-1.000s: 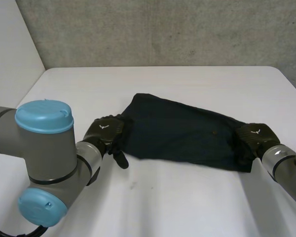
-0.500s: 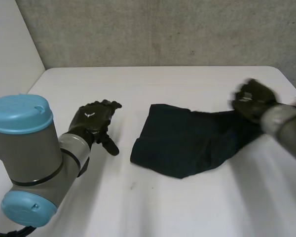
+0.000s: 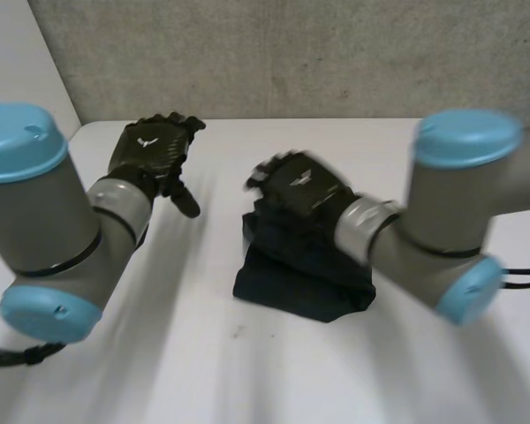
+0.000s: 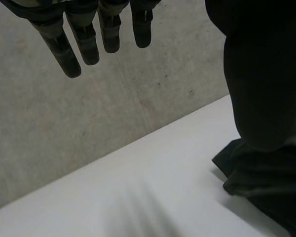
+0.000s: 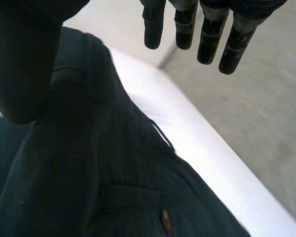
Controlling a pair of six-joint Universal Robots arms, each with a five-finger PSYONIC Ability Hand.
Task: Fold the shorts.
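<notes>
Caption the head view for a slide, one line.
Right hand above the doubled-over dark shorts on the white table; left hand open, apart from them.

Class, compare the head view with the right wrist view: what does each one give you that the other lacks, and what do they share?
The head view gives the left hand, raised above the table with straight fingers, away from the cloth. The right wrist view gives a button on the shorts. Shared: the right hand, open above the dark shorts, and the white table.
</notes>
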